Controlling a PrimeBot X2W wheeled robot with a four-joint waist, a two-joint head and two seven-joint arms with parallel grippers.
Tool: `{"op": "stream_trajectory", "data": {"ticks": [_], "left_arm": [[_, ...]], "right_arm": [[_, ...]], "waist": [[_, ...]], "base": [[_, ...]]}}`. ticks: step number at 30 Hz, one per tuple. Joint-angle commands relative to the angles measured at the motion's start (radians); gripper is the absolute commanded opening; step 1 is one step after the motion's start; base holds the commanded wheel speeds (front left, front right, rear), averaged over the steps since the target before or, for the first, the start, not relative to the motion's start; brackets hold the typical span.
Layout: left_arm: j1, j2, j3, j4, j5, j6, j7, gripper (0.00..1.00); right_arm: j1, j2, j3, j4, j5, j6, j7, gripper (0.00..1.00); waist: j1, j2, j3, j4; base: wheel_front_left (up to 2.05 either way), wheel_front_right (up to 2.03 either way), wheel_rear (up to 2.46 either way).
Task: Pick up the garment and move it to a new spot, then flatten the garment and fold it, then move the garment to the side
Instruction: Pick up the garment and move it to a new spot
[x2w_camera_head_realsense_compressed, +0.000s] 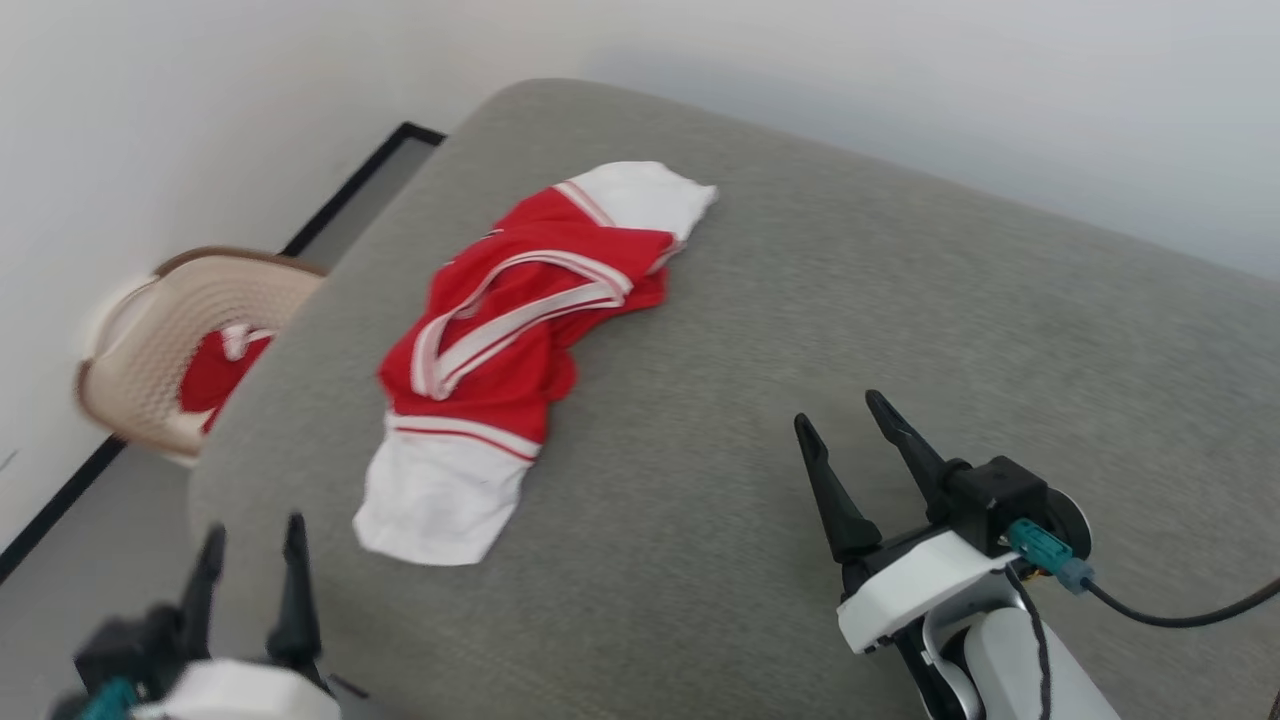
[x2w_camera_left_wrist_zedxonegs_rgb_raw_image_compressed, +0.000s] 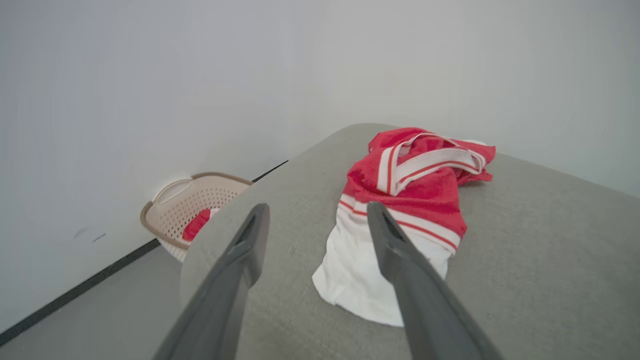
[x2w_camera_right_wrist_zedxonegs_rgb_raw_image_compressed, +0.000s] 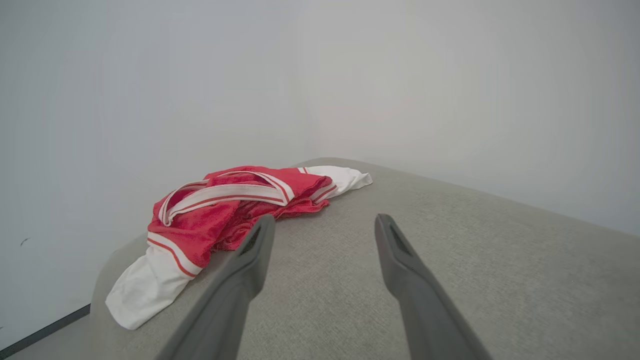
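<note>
Grey cushion (x2w_camera_head_realsense_compressed: 900, 300), white walls (x2w_camera_head_realsense_compressed: 150, 100), crumpled garment (x2w_camera_head_realsense_compressed: 500, 340), left tool (x2w_camera_head_realsense_compressed: 254, 532) and right tool (x2w_camera_head_realsense_compressed: 840, 410) spread

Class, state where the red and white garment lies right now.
In the head view the garment lies crumpled on the grey padded surface, left of centre, nearer the left tool than the right tool.

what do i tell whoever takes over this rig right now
Left gripper: open, empty, just short of the garment, by its near white sleeve.
Right gripper: open, empty, above bare grey cushion to the garment's right.
The garment lies crumpled on the cushion, neither gripper touching it.
Done: no flattening or folding; whether it was already moved, cannot tell.
Left: grasp, flatten, fold, move aside.
Beige basket beside the cushion holds other red cloth.
</note>
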Motion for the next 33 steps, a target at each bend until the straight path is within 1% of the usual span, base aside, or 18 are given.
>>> {"op": "stream_trajectory", "data": {"ticks": [1, 3, 5, 8, 9, 10, 12, 15, 16, 18, 19, 21, 23, 24, 26, 30, 33], "left_arm": [[-0.038, 0.029, -0.013, -0.007, -0.009, 0.002, -0.002, 1.0], [-0.075, 0.078, -0.05, -0.01, -0.027, 0.002, -0.002, 1.0], [-0.126, 0.142, -0.058, -0.007, -0.046, 0.002, -0.002, 1.0], [-0.208, 0.24, -0.094, 0.017, -0.097, 0.002, -0.002, 1.0], [-0.232, 0.283, -0.125, 0.032, -0.116, 0.002, -0.002, 1.0], [-0.247, 0.33, -0.176, 0.049, -0.149, 0.002, -0.002, 1.0], [-0.293, 0.446, -0.274, 0.097, -0.229, 0.002, 0.012, 1.0], [-0.356, 0.607, -0.427, 0.144, -0.349, 0.002, 0.096, 1.0], [-0.373, 0.651, -0.46, 0.161, -0.396, 0.002, 0.127, 1.0], [-0.396, 0.748, -0.531, 0.184, -0.449, 0.002, 0.185, 1.0], [-0.407, 0.784, -0.555, 0.193, -0.489, 0.002, 0.205, 1.0], [-0.423, 0.833, -0.597, 0.206, -0.567, 0.002, 0.255, 1.0], [-0.436, 0.893, -0.641, 0.227, -0.613, 0.002, 0.316, 1.0], [-0.445, 0.909, -0.663, 0.235, -0.639, 0.002, 0.345, 1.0], [-0.462, 0.927, -0.701, 0.243, -0.696, 0.002, 0.401, 1.0], [-0.51, 0.954, -0.731, 0.303, -0.787, 0.002, 0.452, 1.0], [-0.537, 0.949, -0.754, 0.355, -0.844, 0.002, 0.486, 1.0]], "right_arm": [[-0.001, -0.002, 0.0, -0.009, 0.003, 0.0, -0.005, 1.0], [-0.008, -0.003, -0.004, -0.015, 0.003, 0.0, -0.005, 1.0], [-0.008, -0.003, -0.012, -0.021, 0.006, 0.0, -0.005, 1.0], [0.004, -0.002, -0.03, -0.037, 0.017, 0.0, -0.005, 1.0], [0.008, -0.002, -0.037, -0.042, 0.022, 0.0, -0.005, 1.0], [0.01, -0.002, -0.042, -0.047, 0.027, 0.0, -0.005, 1.0], [0.016, -0.002, -0.055, -0.06, 0.035, 0.0, -0.005, 1.0], [0.019, 0.0, -0.076, -0.082, 0.044, 0.0, -0.005, 1.0], [0.017, -0.001, -0.085, -0.09, 0.044, 0.0, -0.005, 1.0], [0.01, -0.001, -0.093, -0.104, 0.054, 0.0, -0.005, 1.0], [0.006, -0.001, -0.097, -0.112, 0.056, 0.0, -0.005, 1.0], [0.011, 0.0, -0.109, -0.127, 0.068, 0.0, -0.005, 1.0], [0.017, 0.0, -0.116, -0.141, 0.078, 0.0, -0.005, 1.0], [0.02, 0.0, -0.117, -0.144, 0.081, 0.0, -0.005, 1.0], [0.024, 0.0, -0.117, -0.151, 0.086, 0.0, -0.005, 1.0], [0.021, 0.0, -0.1, -0.165, 0.088, 0.0, -0.005, 1.0], [0.01, 0.0, -0.089, -0.175, 0.088, 0.0, -0.005, 1.0]], "waist": [[0.0, -0.0001, 0.032, -0.084], [0.0, -0.0001, 0.052, -0.144], [0.0, -0.0001, 0.073, -0.203], [0.0, -0.0001, 0.104, -0.283], [0.0, -0.0001, 0.112, -0.308], [0.0, -0.0001, 0.119, -0.335], [0.0, -0.0001, 0.134, -0.383], [0.0, -0.0001, 0.155, -0.45], [0.0, -0.0001, 0.161, -0.47], [0.0, -0.0001, 0.175, -0.513], [0.0, -0.0001, 0.18, -0.533], [0.0, -0.0001, 0.191, -0.569], [0.0, -0.0001, 0.207, -0.599], [0.0, -0.0001, 0.214, -0.611], [0.0, -0.0001, 0.229, -0.63], [0.0, -0.0001, 0.265, -0.655], [0.0, -0.0001, 0.289, -0.669]], "base": [[0.0, 0.0, 0.0], [0.0, 0.0, 0.0], [0.0, 0.0, 0.0], [0.0, 0.0, 0.0], [0.0, 0.0, 0.0], [0.0, 0.0, 0.0], [0.0, 0.0, 0.0], [0.0, 0.0, 0.0], [0.0, 0.0, 0.0], [0.0, 0.0, 0.0], [0.0, 0.0, 0.0], [0.0, 0.0, 0.0], [0.0, 0.0, 0.0], [0.0, 0.0, 0.0], [0.0, 0.0, 0.0], [0.0, 0.0, 0.0], [0.0, 0.0, 0.0]]}}
